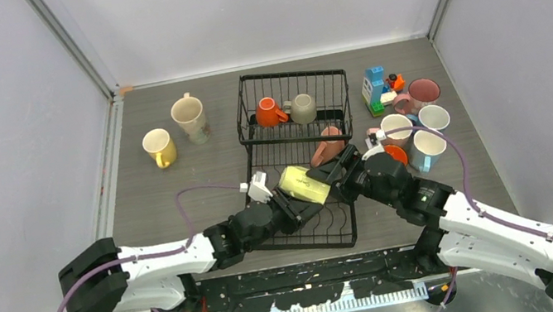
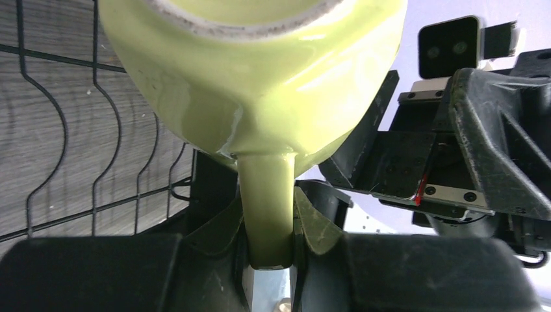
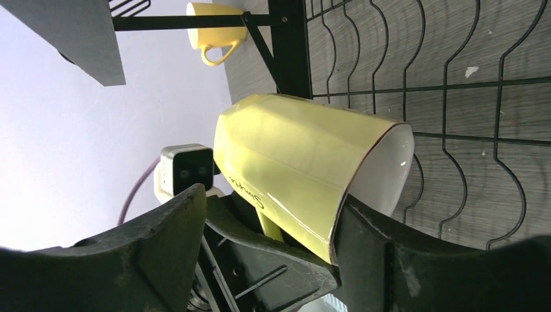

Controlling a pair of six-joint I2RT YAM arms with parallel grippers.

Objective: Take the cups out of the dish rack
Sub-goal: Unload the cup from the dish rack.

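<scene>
A pale yellow-green cup (image 1: 304, 184) hangs tilted over the flat tray of the black dish rack (image 1: 290, 78). My left gripper (image 1: 294, 202) is shut on its handle (image 2: 268, 201), with the cup's body (image 2: 260, 78) above the fingers. My right gripper (image 1: 341, 175) stands open around the same cup (image 3: 305, 175). One of its fingers (image 3: 370, 260) touches the rim, while the other (image 3: 169, 247) stays apart from the base. An orange cup (image 1: 270, 113) and a grey cup (image 1: 302, 108) sit in the basket end. A pink cup (image 1: 326, 148) lies on the tray.
A yellow cup (image 1: 159, 148) and a cream cup (image 1: 189, 118) stand on the table left of the rack. Several cups (image 1: 417, 127) cluster to its right, beside a colourful toy-block figure (image 1: 378, 88). Grey walls close in on both sides.
</scene>
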